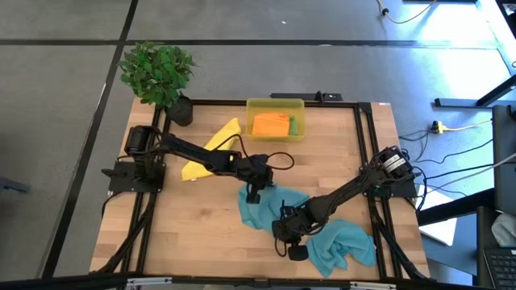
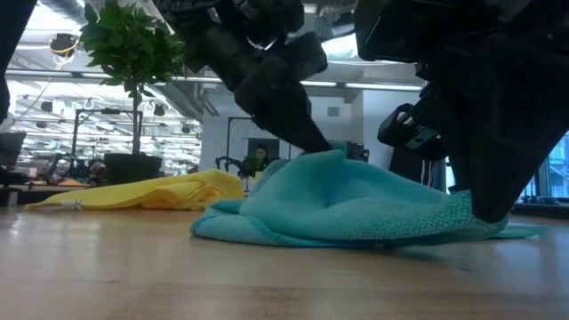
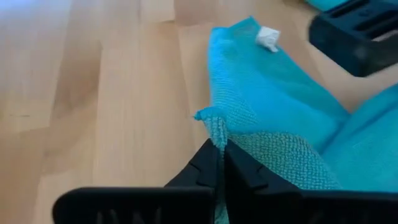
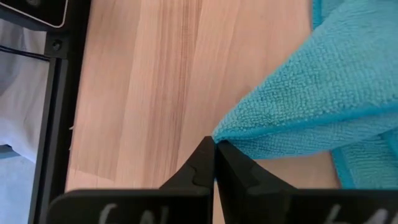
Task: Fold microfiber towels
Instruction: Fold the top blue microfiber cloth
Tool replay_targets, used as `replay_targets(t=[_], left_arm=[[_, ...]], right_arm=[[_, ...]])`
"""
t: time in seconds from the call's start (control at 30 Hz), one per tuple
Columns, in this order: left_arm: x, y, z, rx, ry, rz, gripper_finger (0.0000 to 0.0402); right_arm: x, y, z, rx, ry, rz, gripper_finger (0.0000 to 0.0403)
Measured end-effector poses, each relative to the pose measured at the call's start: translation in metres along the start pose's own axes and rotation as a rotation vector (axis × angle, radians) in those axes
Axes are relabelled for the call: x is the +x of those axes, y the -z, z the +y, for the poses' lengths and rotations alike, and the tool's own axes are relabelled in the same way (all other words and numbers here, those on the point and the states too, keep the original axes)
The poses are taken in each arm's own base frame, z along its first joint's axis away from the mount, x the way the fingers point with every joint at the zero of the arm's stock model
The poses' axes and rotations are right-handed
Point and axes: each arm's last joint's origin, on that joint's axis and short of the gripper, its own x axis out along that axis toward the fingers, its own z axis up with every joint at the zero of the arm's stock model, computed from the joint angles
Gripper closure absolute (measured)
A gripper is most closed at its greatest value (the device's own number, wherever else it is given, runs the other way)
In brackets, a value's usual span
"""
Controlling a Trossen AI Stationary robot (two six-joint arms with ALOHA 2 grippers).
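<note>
A teal towel (image 1: pixel 270 205) lies crumpled at the table's middle, and a second teal towel (image 1: pixel 345 246) lies near the front right. My left gripper (image 1: pixel 252 192) is shut on the first towel's far left corner. My right gripper (image 1: pixel 294 248) is shut on a teal corner between the two towels; which towel it belongs to I cannot tell. A yellow towel (image 1: pixel 211 149) lies flat at the far left. An orange towel (image 1: pixel 270 123) and a green towel (image 1: pixel 294 125) sit in the yellow bin (image 1: pixel 275 105). My left gripper pinches the teal towel's corner (image 3: pixel 216 121) between its two fingertips, slanting down from the table's left. That corner is raised into a peak (image 2: pixel 333 153) while the rest of the towel lies on the table. My right gripper pinches a teal towel corner (image 4: pixel 219 134) between its fingertips, slanting down from the right. That corner sits low, close to the wood.
A potted plant (image 1: pixel 159 72) stands at the far left corner. The black frame rails (image 1: pixel 367 145) run along the table's sides. Bare wood (image 1: pixel 185 234) shows at the near left. A white tag (image 3: pixel 268 38) sits on the teal towel's far corner.
</note>
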Motion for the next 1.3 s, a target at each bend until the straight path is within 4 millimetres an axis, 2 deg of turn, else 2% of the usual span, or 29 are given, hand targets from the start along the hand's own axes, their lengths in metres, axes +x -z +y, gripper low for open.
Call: replay_targets(t=[0.2, 0.43, 0.6, 0.8, 1.07, 1.3], left_arm=[[-0.001, -0.001, -0.003, 0.000, 0.121, -0.016, 0.0379], [0.001, 0.001, -0.009, 0.005, 0.154, 0.005, 0.0361], [0.000, 0.001, -0.016, 0.036, 0.239, 0.003, 0.0349], [0.000, 0.001, -0.024, 0.055, 0.232, 0.005, 0.0327], [0.000, 0.000, -0.025, 0.077, 0.247, -0.002, 0.0324], [0.000, 0.000, -0.033, 0.093, 0.258, -0.003, 0.0289]], right_arm=[[0.000, 0.000, 0.000, -0.001, 0.000, 0.001, 0.0392], [0.000, 0.000, 0.000, 0.000, 0.000, 0.001, 0.0392], [0.000, 0.000, 0.000, 0.000, 0.000, 0.001, 0.0392], [0.000, 0.000, 0.000, 0.000, 0.000, 0.000, 0.0392], [0.000, 0.000, 0.000, 0.000, 0.000, 0.001, 0.0392], [0.000, 0.000, 0.000, 0.000, 0.000, 0.000, 0.0392]])
